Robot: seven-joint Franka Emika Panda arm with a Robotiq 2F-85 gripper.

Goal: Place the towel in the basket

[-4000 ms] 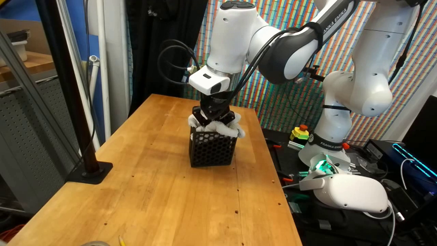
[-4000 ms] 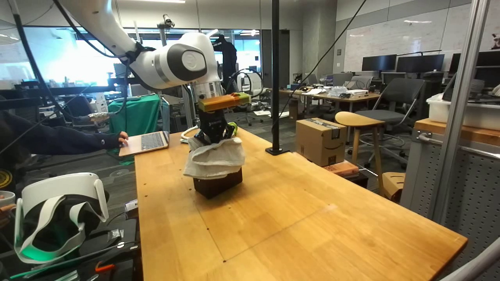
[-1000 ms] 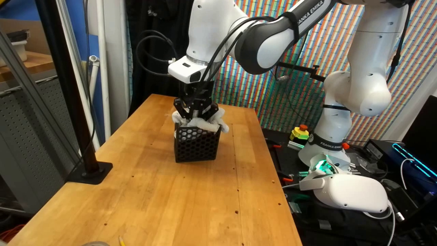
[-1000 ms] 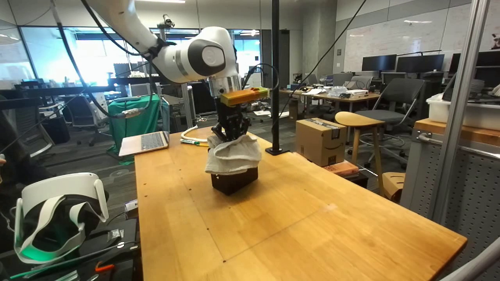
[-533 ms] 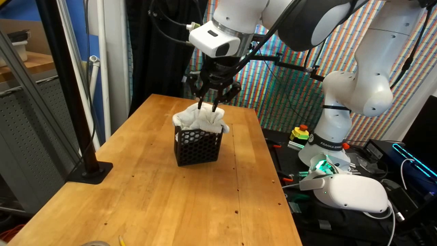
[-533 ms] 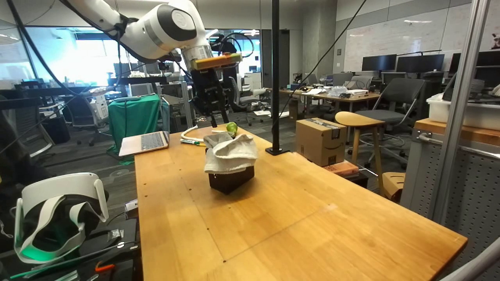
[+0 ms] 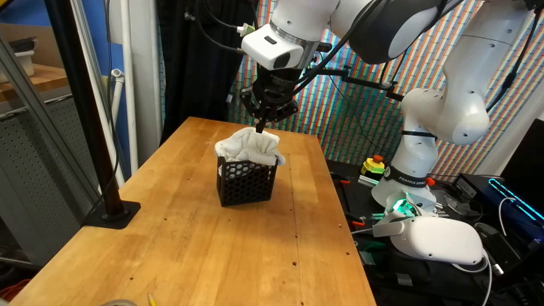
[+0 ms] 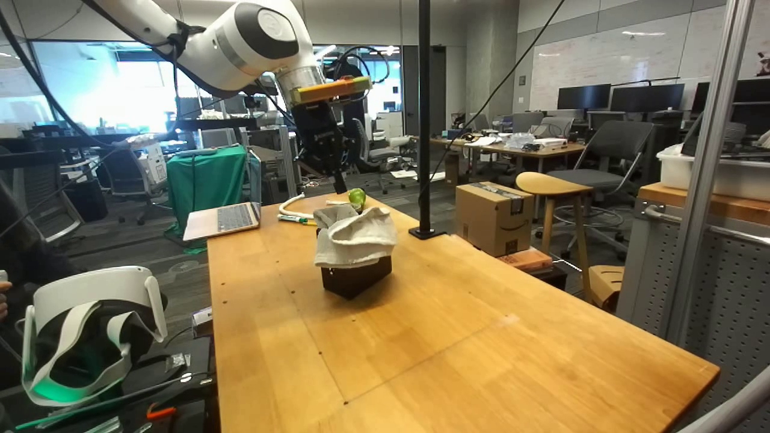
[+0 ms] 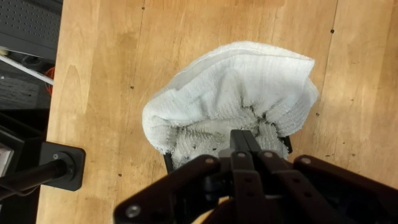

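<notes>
Since half a second ago the claw [image 9: 243, 133] has drawn its two fingers together and shifted slightly, and since a second ago it has risen out of the towel [image 7: 248, 146]. Over the last half second the towel and the basket [image 7: 247, 187] have kept their place.

The white towel lies bunched in the mouth of the basket, part of it sunk between the walls, part heaped above the rim. In an exterior view a broad fold hangs down over one side; the wrist view shows a wide flap reaching past the rim. Pale cloth shows through some of the upper holes. The basket, black and pierced in a honeycomb pattern, stands upright on the wooden table [image 9: 102, 93].

The claw hangs above, its fingers resting against each other and holding nothing; in an exterior view their tips are clear of the cloth.

Farther out, a black pole [image 7: 109, 187] rises from a plate at the table's edge. A green round thing [image 8: 357, 196] shows just behind the towel in an exterior view, and a laptop [image 8: 225, 219] sits at a corner of the table; how far it rests on the top I cannot tell. A white headset [image 7: 442, 240] lies beside the table in both exterior views. Beyond the pole stand a cardboard box [image 8: 493, 219] and a wooden stool [image 8: 552, 183].
</notes>
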